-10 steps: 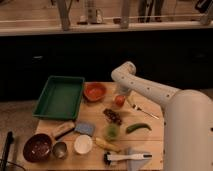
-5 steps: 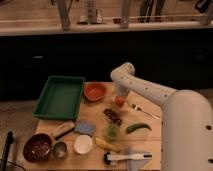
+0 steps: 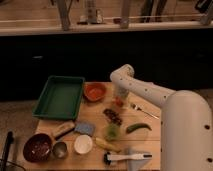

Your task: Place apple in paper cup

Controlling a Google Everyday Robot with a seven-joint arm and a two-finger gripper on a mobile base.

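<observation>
The apple (image 3: 118, 102) is a small red fruit on the wooden table, right of the orange bowl (image 3: 95, 91). My gripper (image 3: 120, 95) comes down from the white arm and sits right over the apple, hiding its top. The paper cup (image 3: 83, 144) is white and stands upright and empty near the table's front edge, well to the left of and nearer than the apple.
A green tray (image 3: 60, 96) lies at the back left. Dark grapes (image 3: 113, 116), a yellow-green round item (image 3: 112, 131) and a green pepper (image 3: 138, 127) lie between apple and cup, and a fork lies right of the apple. A metal cup (image 3: 60, 149) and a brown bowl (image 3: 38, 147) stand left of the cup.
The gripper stays over the apple and the apple has not visibly moved.
</observation>
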